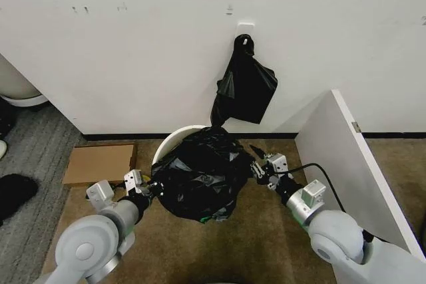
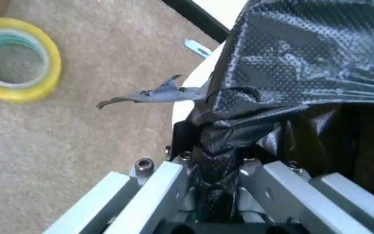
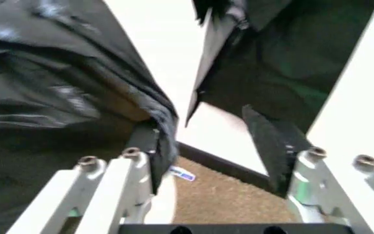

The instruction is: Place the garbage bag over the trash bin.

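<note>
Item: garbage bag (image 1: 200, 174) — thin, glossy, crinkled black plastic, draped over the trash bin (image 1: 174, 137) on the carpeted floor at the foot of the white wall, so that only the far arc of the cream-white rim is bare; the film bulges forward and hangs down the near side toward the robot. Left tool (image 1: 148, 186): at the bag's left flank, closed on a gathered fold of the film, which the left wrist view shows pinched between the fingers (image 2: 164, 187), with the bin's white wall just beyond — a hold that seems meant to keep that side of the mouth stretched over the rim. Right tool (image 1: 261, 167): at the bag's right flank; the right wrist view shows its jaws standing apart, black film lying against one finger (image 3: 144, 144) and clear wall and carpet in the gap, so it grips nothing. Judgement: the bag covers the bin loosely but is not yet seated evenly round the rim, the far edge being exposed. Adjacent: a smaller black bag bundle (image 1: 245, 84) hung on a wall hook above the bin; a flat piece of cardboard (image 1: 100, 163) on the floor to the left; a yellow tape roll (image 2: 17, 58) on the carpet near the left tool; a white partition panel (image 1: 346, 164) to the right.
</note>
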Available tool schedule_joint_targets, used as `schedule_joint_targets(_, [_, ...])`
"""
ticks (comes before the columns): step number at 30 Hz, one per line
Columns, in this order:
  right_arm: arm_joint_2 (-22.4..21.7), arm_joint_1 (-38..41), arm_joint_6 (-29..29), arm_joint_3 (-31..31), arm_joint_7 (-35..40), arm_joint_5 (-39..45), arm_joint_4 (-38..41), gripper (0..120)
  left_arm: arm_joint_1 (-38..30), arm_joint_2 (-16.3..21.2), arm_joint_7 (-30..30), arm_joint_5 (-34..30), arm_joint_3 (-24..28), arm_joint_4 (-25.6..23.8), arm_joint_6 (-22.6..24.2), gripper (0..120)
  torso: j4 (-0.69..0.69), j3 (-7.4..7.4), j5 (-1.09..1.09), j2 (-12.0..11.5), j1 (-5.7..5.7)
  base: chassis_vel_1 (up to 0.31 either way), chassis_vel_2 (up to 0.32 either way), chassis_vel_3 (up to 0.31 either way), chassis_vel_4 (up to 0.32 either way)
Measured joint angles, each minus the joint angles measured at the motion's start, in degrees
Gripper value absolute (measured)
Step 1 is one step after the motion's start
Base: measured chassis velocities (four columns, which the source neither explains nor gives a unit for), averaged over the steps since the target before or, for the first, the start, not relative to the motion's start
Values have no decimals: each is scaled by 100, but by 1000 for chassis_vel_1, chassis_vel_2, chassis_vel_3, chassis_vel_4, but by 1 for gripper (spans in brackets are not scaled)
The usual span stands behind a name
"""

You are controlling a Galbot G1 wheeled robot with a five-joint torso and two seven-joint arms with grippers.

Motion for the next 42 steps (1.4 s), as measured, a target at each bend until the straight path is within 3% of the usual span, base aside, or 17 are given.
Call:
schedule_joint_targets(3, [-16, -52, 4, 128, 16, 53, 27, 53, 60, -11, -43, 21, -97, 2, -35, 1, 1, 0, 1, 0, 0, 0, 0, 0, 0])
schedule_joint_targets(8, [-184, -156, -80, 486, 10, 229, 278, 75, 113, -51, -139, 58, -237, 7, -103, 1, 0, 0, 0, 0, 0, 0, 0, 0, 0])
schedule_joint_targets(15, [-283, -165, -209, 529, -224, 277, 256, 98, 147, -96, -150, 101, -248, -75, -97, 1, 1, 0, 0, 0, 0, 0, 0, 0, 0])
schedule_joint_targets(26, [-405, -189, 15, 266, -1043, 361, 406, 100, 134, -38, -148, 136, -342, -123, -66, 1, 1, 0, 1, 0, 0, 0, 0, 0, 0])
schedule_joint_targets(34, [-580, -335, 142, 890, -1143, 462, 645, 100, 167, -99, -207, 150, -475, -42, -98, 1, -1, 0, 0, -2, 0, 0, 0, 0, 0])
schedule_joint_targets(38, [-658, -352, -109, 1007, -1072, 882, 1151, 100, 144, -109, -214, 176, -436, -42, -107, 1, 0, 0, 0, -1, 0, 0, 0, 0, 0])
schedule_joint_targets(42, [-727, -146, -710, 808, -964, 1898, 1854, 100, 126, -137, -219, 293, -300, -74, -108, 1, 2, 0, 0, -1, 0, 0, 0, 0, 0])
